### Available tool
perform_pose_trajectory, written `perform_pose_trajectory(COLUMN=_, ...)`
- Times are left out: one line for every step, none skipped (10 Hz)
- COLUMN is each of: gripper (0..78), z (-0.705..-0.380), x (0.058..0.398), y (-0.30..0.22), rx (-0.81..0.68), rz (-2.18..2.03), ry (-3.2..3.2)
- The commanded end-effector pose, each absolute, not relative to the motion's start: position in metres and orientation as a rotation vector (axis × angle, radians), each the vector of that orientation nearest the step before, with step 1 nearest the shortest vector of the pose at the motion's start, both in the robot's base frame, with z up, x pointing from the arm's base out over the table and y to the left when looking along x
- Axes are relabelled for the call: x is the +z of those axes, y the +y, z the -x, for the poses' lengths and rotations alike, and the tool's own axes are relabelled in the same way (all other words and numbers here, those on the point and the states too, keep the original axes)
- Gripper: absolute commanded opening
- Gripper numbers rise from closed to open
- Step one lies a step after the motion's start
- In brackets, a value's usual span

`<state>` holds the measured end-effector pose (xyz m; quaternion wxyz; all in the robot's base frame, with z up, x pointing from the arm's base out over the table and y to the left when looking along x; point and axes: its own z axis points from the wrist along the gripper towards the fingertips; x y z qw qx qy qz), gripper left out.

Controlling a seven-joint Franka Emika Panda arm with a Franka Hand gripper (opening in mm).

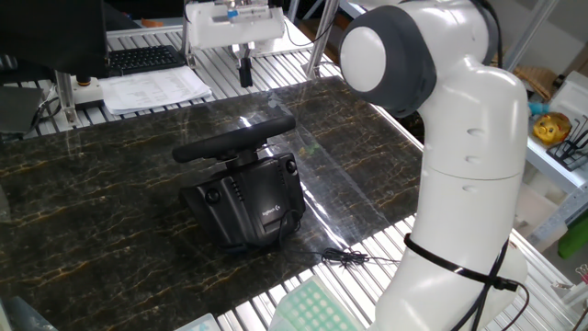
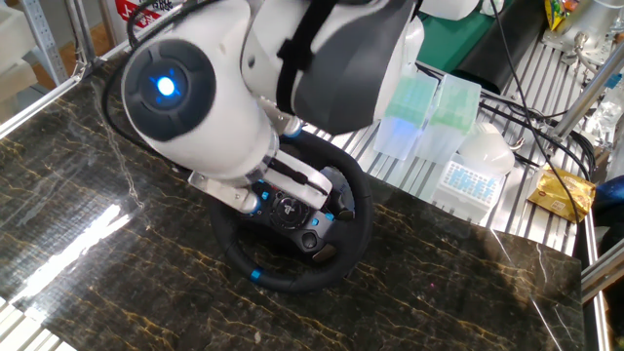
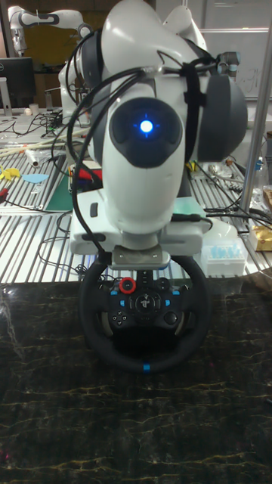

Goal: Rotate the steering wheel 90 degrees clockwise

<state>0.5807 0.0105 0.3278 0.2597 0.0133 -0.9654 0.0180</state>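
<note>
One view gives us the claw (image 1: 244, 72) above the steering wheel (image 1: 235, 140), fingers (image 1: 245, 74) drawn narrow, gripping nothing. The wheel sits mid-surface (image 1: 101, 198) on its base (image 1: 246, 200). From the tall view we get only its face (image 3: 143, 306), the claw hidden by the arm.

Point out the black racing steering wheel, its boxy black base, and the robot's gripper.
Black racing steering wheel (image 3: 143, 368), tall fixed view: blue mark on the lower rim.
Boxy black plastic base (image 1: 250, 204), one fixed view: front face beside the white logo.
Gripper (image 1: 244, 72), one fixed view: dark fingers hanging above the wheel.
</note>
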Motion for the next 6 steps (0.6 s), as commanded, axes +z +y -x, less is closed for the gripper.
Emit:
perform_pose_trajectory(gripper=0.0, z=-0.5832, x=0.3374, y=0.0132, rx=0.044, rz=-0.027, ry=-2.643)
perform_pose_trajectory(gripper=0.0, z=-0.5851, x=0.3349, y=0.0155, rx=0.048, rz=-0.022, ry=-2.649)
perform_pose_trajectory(gripper=0.0, z=-0.5851, x=0.3349, y=0.0155, rx=0.076, rz=-0.016, ry=-2.644)
perform_pose_trajectory(gripper=0.0, z=-0.5851, x=0.3349, y=0.0155, rx=0.084, rz=-0.021, ry=-2.650)
perform_pose_trajectory(gripper=0.0, z=-0.5851, x=0.3349, y=0.0155, rx=0.082, rz=-0.023, ry=-2.664)
perform_pose_trajectory(gripper=0.0, z=-0.5851, x=0.3349, y=0.0155, rx=0.073, rz=-0.028, ry=-2.679)
